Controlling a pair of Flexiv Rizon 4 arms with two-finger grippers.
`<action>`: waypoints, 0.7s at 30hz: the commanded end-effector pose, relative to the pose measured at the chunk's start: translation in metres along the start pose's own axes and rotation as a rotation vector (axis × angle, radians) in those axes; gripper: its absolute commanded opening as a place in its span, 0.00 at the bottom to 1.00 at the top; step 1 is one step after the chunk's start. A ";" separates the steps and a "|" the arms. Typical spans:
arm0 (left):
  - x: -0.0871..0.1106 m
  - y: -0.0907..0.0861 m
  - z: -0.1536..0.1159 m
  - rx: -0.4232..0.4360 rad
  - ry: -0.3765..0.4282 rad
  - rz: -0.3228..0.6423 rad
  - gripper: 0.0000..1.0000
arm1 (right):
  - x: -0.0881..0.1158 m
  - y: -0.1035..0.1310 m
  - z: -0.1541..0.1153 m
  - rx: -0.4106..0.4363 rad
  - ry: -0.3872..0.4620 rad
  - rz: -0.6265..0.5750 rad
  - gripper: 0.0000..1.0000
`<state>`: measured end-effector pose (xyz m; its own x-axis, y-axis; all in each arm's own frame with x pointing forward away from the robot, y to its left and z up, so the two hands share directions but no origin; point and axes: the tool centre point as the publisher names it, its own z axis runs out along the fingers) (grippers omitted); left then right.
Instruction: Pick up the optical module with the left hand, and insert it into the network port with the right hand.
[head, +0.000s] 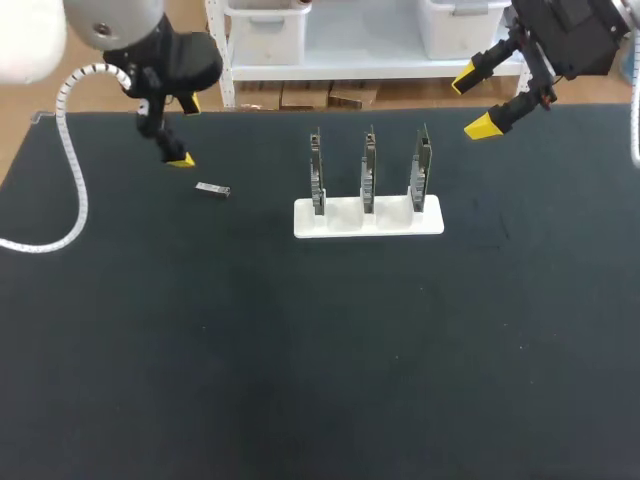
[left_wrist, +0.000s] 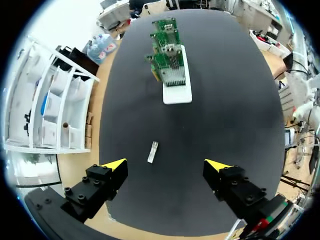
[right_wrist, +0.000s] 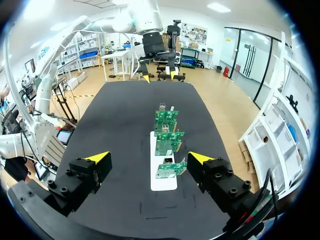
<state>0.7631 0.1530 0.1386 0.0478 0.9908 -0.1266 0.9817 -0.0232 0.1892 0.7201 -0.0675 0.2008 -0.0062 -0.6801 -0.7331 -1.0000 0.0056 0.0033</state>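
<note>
The black table (head: 300, 380) carries a white stand (head: 368, 222) a little beyond its middle, with three green boards (head: 367, 165) upright in it, side by side in a row and edge-on to the head view. Left of the stand and slightly farther back, the module (head: 213, 189), a small silvery block, lies flat on the table, apart from the stand and touched by nothing. Just beyond it and to its left hangs the left gripper (head: 186, 130), fingers spread wide and holding nothing. One yellow tip is well above the table and only looks close to the module in the head view. In the left wrist view the module lies just ahead of the gap between the fingers, with the stand farther ahead in the same line. Farthest back, over the table's far right edge, the right gripper (head: 473, 102) is raised above the table, its fingers likewise spread and holding nothing. In the right wrist view the stand lies ahead of it between the fingers, the boards ranged one behind another.
</note>
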 end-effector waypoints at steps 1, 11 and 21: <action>0.000 0.026 0.011 0.065 0.051 0.019 1.00 | 0.000 0.001 0.000 0.002 0.002 0.001 1.00; 0.000 0.045 0.039 0.129 0.052 0.082 1.00 | 0.000 0.001 0.000 0.002 0.002 0.001 1.00; 0.019 0.040 0.061 0.178 0.083 0.112 1.00 | 0.000 0.001 0.000 0.002 0.002 0.001 1.00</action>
<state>0.8099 0.1604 0.0898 0.1429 0.9889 -0.0396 0.9867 -0.1392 0.0839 0.7200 -0.0674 0.2008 -0.0062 -0.6802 -0.7330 -1.0000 0.0054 0.0034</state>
